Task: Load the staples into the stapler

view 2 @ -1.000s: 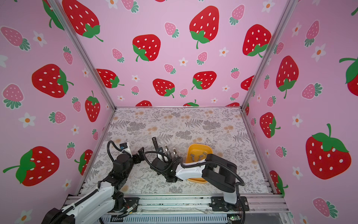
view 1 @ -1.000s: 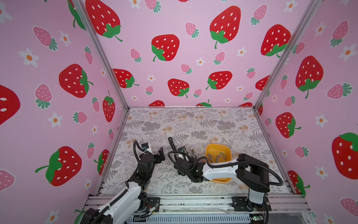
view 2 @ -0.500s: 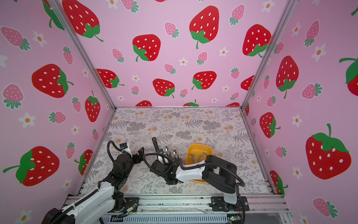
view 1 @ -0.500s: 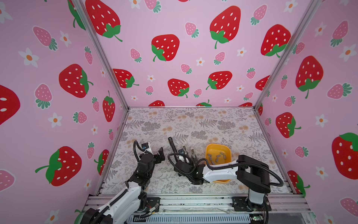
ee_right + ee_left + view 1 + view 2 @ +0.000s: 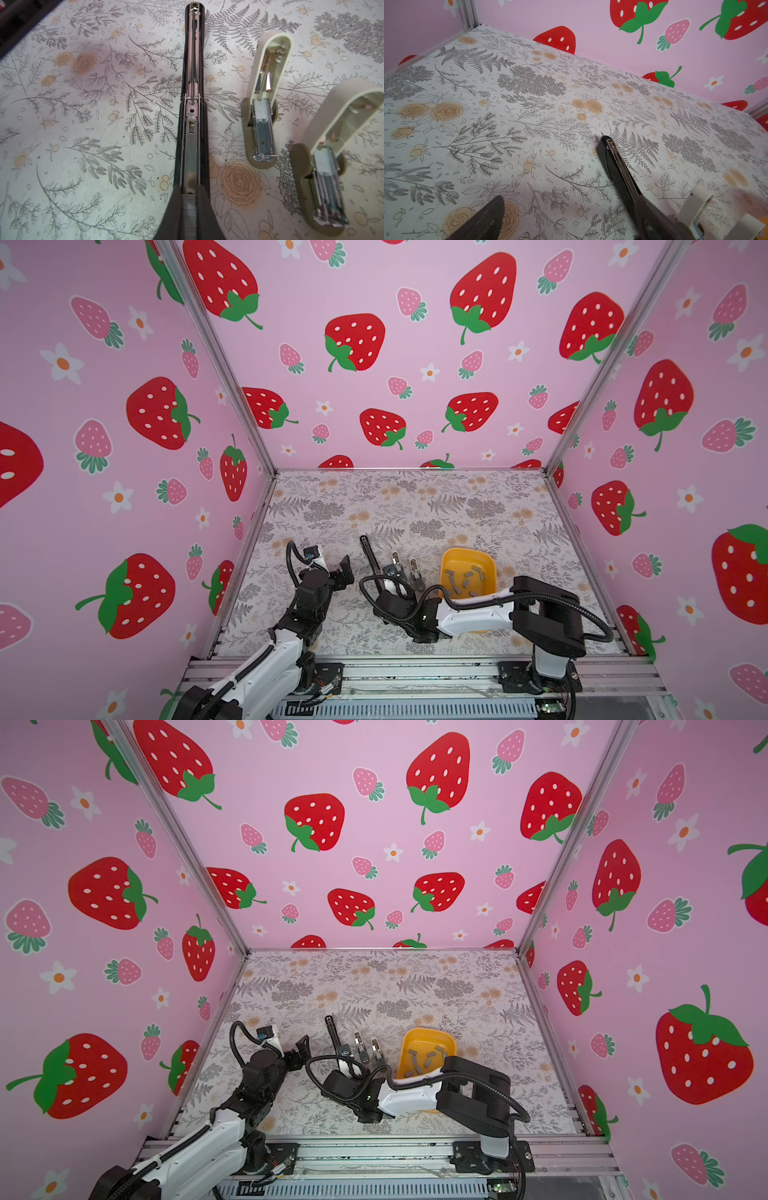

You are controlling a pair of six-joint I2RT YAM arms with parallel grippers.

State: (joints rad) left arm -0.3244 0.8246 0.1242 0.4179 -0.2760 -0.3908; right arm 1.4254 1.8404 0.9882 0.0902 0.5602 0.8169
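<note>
Since a second earlier, the right arm [image 5: 478, 616] had drifted slightly toward the near edge of the desk [image 5: 415, 506], while the left arm [image 5: 307, 601] had not shifted.

A staple strip [image 5: 188, 216], grey and ribbed, sat pinched between the right jaws, which were clenched on it from both sides. The strip was lined up with the near end of the black stapler [image 5: 193, 83], right at the mouth of its bare metal channel. Whether it already touched the channel could not be told. That stapler lay opened out flat on the desk, its spring rod showing along the far half, and in both top views it ran as a long dark bar away from the right wrist [image 5: 371, 558] [image 5: 333, 1036].

Just beside it, on the side toward the tray, stood two small beige staplers [image 5: 268, 87] [image 5: 336, 145], both hinged open with their metal magazines exposed.

Beyond them was a yellow tray [image 5: 446, 558], partly covered by the right arm, with the rest of the staples [image 5: 449, 572] scattered loose inside it.

On the other side of the black stapler, the left jaws were spread wide with nothing between them. They hung near that stapler without touching it, and its far tip showed in the left wrist view [image 5: 607, 143].
</note>
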